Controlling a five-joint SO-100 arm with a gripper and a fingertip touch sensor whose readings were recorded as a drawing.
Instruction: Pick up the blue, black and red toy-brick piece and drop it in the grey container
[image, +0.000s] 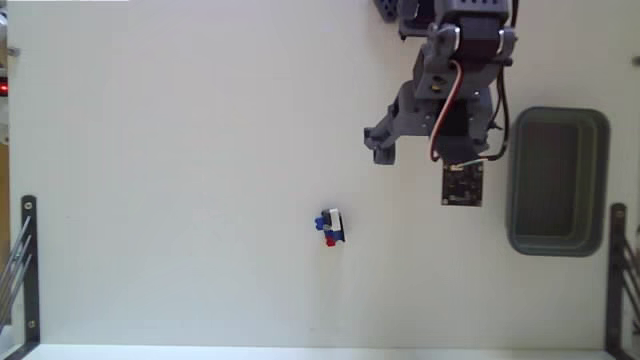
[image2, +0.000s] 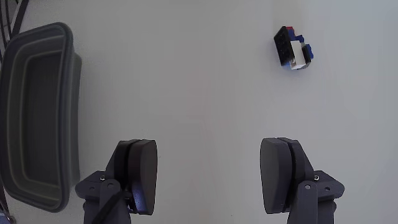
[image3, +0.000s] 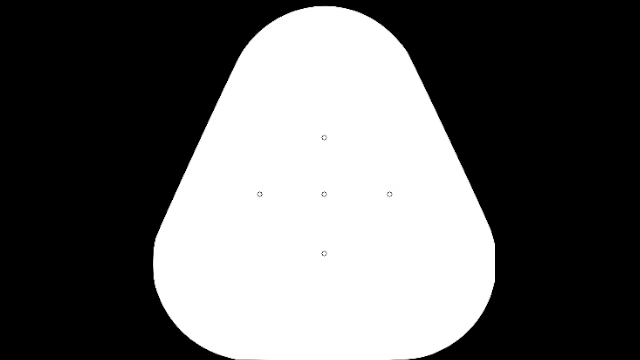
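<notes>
The toy-brick piece (image: 332, 227), a tiny blue, red, white and black cluster, lies on the white table near the middle of the fixed view. In the wrist view the brick piece (image2: 293, 48) sits at the upper right, well beyond the fingers. My gripper (image: 415, 135) hangs from the arm at the top right of the fixed view, up and right of the bricks. It is open (image2: 208, 149), with nothing between its fingers. The grey container (image: 557, 115) stands empty at the right, just beside the arm. In the wrist view the container (image2: 73, 112) fills the left edge.
A small dark circuit board (image: 462, 185) with a red wire hangs on the arm beside the container. Black metal brackets stand at the table's left edge (image: 27, 260) and right edge (image: 620, 260). White tabletop spreads to the left of the bricks.
</notes>
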